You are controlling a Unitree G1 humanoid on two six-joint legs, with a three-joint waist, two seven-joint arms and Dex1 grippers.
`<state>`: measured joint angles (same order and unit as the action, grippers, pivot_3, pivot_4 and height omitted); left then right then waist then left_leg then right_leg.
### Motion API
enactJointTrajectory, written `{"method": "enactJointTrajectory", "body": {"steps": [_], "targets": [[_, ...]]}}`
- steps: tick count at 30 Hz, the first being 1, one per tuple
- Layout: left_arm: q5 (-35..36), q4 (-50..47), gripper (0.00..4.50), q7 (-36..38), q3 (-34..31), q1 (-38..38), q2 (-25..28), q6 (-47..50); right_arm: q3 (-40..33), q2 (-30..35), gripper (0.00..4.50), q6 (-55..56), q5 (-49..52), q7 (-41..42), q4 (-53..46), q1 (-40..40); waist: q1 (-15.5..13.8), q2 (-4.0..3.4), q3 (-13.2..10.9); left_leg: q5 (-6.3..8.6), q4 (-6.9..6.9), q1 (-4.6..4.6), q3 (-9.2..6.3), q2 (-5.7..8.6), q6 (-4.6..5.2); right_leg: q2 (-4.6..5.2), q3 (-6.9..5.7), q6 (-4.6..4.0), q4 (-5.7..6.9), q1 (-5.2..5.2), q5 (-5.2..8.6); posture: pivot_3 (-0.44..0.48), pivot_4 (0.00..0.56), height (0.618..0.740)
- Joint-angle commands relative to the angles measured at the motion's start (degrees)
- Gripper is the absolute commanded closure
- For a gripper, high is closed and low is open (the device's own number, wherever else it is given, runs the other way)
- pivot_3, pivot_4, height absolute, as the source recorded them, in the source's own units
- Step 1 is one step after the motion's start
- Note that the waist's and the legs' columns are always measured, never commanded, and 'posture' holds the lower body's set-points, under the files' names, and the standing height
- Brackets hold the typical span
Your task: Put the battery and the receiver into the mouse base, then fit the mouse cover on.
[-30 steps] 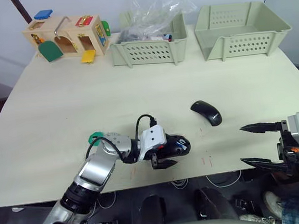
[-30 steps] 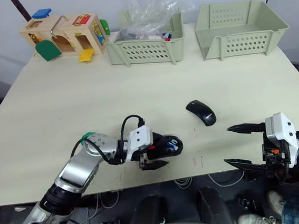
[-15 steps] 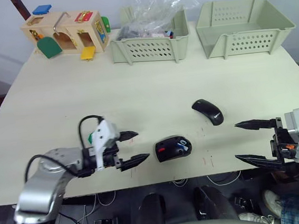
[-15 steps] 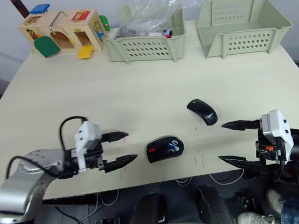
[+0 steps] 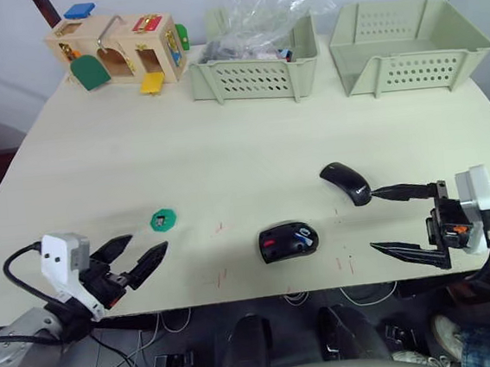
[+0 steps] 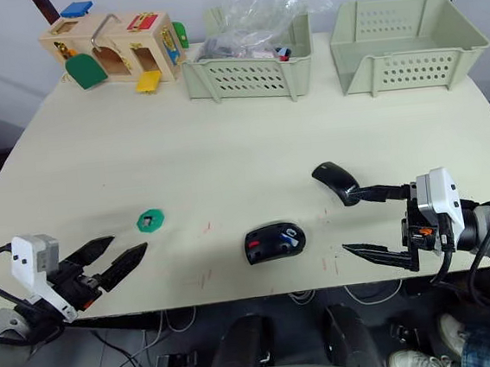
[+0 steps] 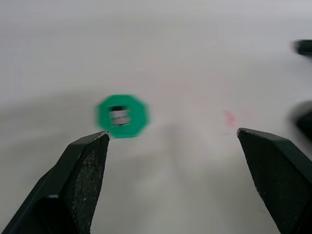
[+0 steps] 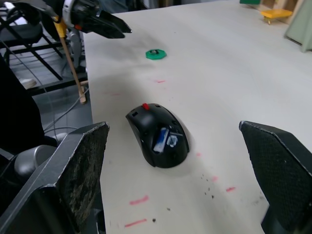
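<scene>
The mouse base (image 5: 287, 241) lies near the table's front middle with its red inside showing. A blue and white battery (image 8: 161, 138) sits in its compartment. I cannot pick out the receiver. The glossy black mouse cover (image 5: 346, 182) rests to the right of the base and a little farther back. My right gripper (image 5: 374, 220) stands open, one fingertip close to the cover's near end, and nothing is held. At the front left edge my left gripper (image 5: 147, 243) is open and empty, just short of a green octagonal piece (image 5: 162, 218) with a small grey part in its centre.
Two pale green baskets stand at the back: one (image 5: 256, 74) holds a clear plastic bag, the other (image 5: 405, 38) is at the right. A wooden latch-box toy (image 5: 119, 52) sits at the back left. Both grippers hover near the table's front edge (image 5: 239, 299).
My left gripper left the mouse base and pulled back left to the front edge, uncovering the green piece. My right gripper moved in toward the cover. The camera shifted slightly.
</scene>
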<state>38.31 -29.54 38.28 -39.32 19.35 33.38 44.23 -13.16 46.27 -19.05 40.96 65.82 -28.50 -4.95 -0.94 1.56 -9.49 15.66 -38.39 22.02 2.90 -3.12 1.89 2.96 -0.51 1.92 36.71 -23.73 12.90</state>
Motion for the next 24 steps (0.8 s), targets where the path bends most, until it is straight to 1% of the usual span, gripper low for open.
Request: {"method": "enactJointTrajectory", "body": {"steps": [1, 2, 4, 7, 11, 20, 24], "targets": [[-1.02, 0.25, 0.54, -2.49, 0.51, -1.07, 0.11, -2.05, -0.09, -0.44, 0.00, 0.88, 0.16, 0.04, -0.51, 0.74, 0.10, 0.03, -0.01, 0.00, 0.00, 0.00, 0.01, 0.00, 0.00, 0.00, 0.01, -0.01, 0.00, 0.00, 0.00, 0.000, 0.150, 0.740], [-1.30, 0.26, 0.81, -3.19, 1.39, -1.42, -0.05, -2.11, 0.06, -0.62, 0.00, 0.76, 0.08, -0.31, -0.55, 0.93, 0.11, 0.04, -0.02, 0.00, 0.00, 0.01, 0.02, 0.00, 0.00, 0.01, 0.01, -0.01, 0.00, 0.00, -0.01, 0.000, 0.150, 0.740], [-2.97, 0.45, 1.76, -7.05, 2.74, -2.90, -0.78, -1.88, 0.16, -0.82, 0.00, 0.49, 0.14, -0.67, -0.77, 1.08, 0.13, 0.03, -0.02, 0.00, 0.00, 0.01, 0.05, -0.01, 0.00, 0.02, 0.03, -0.19, -0.01, 0.00, -0.12, 0.000, 0.150, 0.740], [-4.43, 0.52, 1.76, -10.48, 4.54, -4.60, -1.30, -1.53, 0.59, -1.00, 0.00, 0.09, 0.26, -1.31, -1.18, 1.43, 0.11, 0.07, -0.04, 0.00, 0.01, 0.03, 0.03, 0.00, 0.00, 0.01, 0.01, -0.23, 0.00, 0.00, -0.14, 0.000, 0.150, 0.740], [-4.58, 1.23, 1.76, -12.57, 7.00, -7.45, -1.70, -1.02, 1.23, -1.56, 0.00, 0.01, 0.12, -2.04, -1.44, 1.42, 0.10, 0.08, -0.04, 0.00, 0.01, 0.02, 0.03, 0.01, 0.00, 0.01, 0.01, -0.23, 0.00, 0.00, -0.14, 0.000, 0.150, 0.740], [-6.67, 3.71, 1.76, -13.66, 10.91, -10.67, -0.15, -0.88, 0.26, -1.65, 0.00, -0.69, 1.28, -3.31, -4.36, -0.94, 0.15, 0.10, -0.06, 0.00, 0.01, 0.02, 0.04, 0.02, 0.00, -0.02, 0.02, -0.24, 0.01, 0.00, -0.14, 0.000, 0.150, 0.740], [-6.88, 4.81, 1.76, -13.02, 11.11, -10.91, 0.33, -1.36, -0.36, -1.57, 0.00, -1.28, 1.90, -4.63, -6.53, -2.06, 0.14, 0.11, -0.06, 0.00, 0.00, 0.02, 0.04, 0.02, -0.01, -0.01, 0.02, -0.24, 0.01, 0.00, -0.15, 0.000, 0.150, 0.740]]}}
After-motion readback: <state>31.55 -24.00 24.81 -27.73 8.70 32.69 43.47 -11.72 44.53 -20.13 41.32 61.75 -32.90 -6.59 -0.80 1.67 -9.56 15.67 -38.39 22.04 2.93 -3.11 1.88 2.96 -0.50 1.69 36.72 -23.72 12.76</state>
